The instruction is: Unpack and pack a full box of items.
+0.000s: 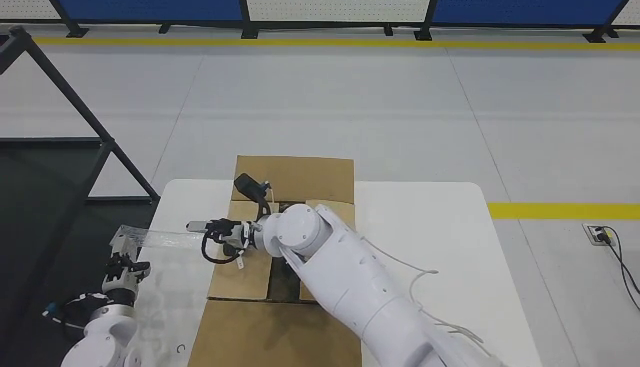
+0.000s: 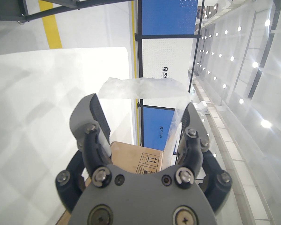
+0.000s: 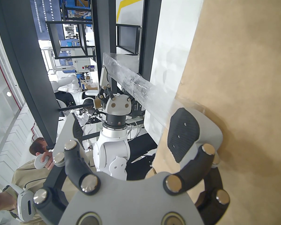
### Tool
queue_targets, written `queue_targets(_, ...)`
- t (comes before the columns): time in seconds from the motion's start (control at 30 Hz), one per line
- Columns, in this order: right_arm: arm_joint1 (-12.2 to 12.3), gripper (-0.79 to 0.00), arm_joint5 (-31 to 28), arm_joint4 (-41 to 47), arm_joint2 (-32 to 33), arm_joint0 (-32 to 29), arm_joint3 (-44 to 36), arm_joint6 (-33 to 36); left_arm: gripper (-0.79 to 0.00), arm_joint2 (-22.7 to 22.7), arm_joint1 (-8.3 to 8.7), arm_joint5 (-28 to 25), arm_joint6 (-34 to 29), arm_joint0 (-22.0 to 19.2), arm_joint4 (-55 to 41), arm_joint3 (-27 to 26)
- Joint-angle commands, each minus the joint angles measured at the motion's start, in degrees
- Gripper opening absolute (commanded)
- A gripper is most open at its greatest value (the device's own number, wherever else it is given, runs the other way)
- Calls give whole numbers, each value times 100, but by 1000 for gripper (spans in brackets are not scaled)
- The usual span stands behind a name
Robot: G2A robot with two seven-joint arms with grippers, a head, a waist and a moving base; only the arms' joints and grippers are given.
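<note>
- Step in hand, as I judge it: getting a clear strip (image 1: 160, 237), likely sealing tape, away from the box (image 1: 300, 175), which sits with its flaps open on the table (image 1: 440, 227).
- Fingers of the left gripper (image 2: 141, 105) stand wide apart. The strip crosses in front of the tips and clings along one finger (image 2: 187, 118), so it looks stuck there rather than pinched.
- Fingers of the right gripper (image 3: 128, 122) are spread too. One pad (image 3: 182, 136) sits close against a cardboard flap, where the strip's other end arrives; I cannot tell whether strip and pad touch.
- Doing this well probably means clamping one pincer firmly on the strip before the other comes free of it. The pull should then run along the strip's length and away from the flap, so it does not fold back onto cardboard or fingers.
- Tension matters: a slack end would likely stick wherever it lands, so the strip should be kept taut and off the tabletop.
- Edges: the left gripper hangs at the table's left edge, near a dark metal frame (image 1: 60, 97), and room that way looks tight.
- Open room: the bare tabletop between the box and the left gripper offers the freer path for carrying the strip clear.
</note>
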Motion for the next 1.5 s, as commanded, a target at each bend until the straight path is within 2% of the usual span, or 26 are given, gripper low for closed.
queue_targets(0.0, -10, 0, 17, -20, 13, 6, 13, -1, -108, -6, -3, 3, -14, -5, -5, 3)
queue_targets(0.77, -48, 0, -102, -246, 185, 69, -6, -188, -108, 23, -35, -40, -80, 20, 84, -73)
queue_targets(1.07, 92, 0, -288, -320, 402, 82, -272, -443, -117, 71, -52, -12, -78, 1, 126, -67)
queue_targets(1.47, 257, -18, -372, -380, 632, -216, -875, -203, -117, 34, -71, -10, -58, 61, 97, -136)
